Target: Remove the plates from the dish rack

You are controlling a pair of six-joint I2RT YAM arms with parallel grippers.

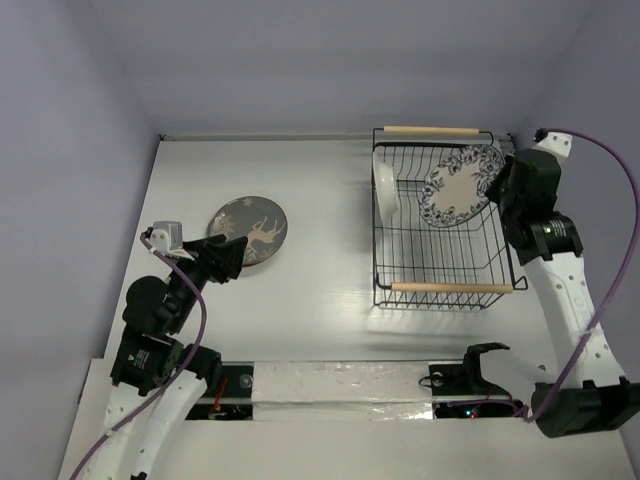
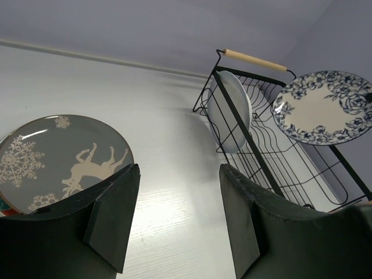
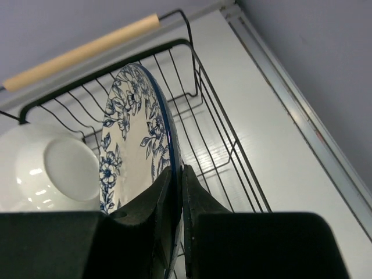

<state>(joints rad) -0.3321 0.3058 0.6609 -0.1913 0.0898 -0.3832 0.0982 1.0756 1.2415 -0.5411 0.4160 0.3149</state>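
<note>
The white round plate with blue floral pattern (image 1: 458, 188) is clenched at its rim by the right gripper (image 3: 176, 174). It is tilted over the far right part of the black wire dish rack with wooden handles (image 1: 450, 288), which is set at the table's (image 1: 320, 300) far right corner. A plain white bowl (image 1: 384, 188) is stood on edge at the rack's left end. The left gripper (image 2: 180, 172) is held released, jaws apart, by the near rim of a grey round plate with white reindeer (image 1: 255, 225), laid flat near the table's left edge.
</note>
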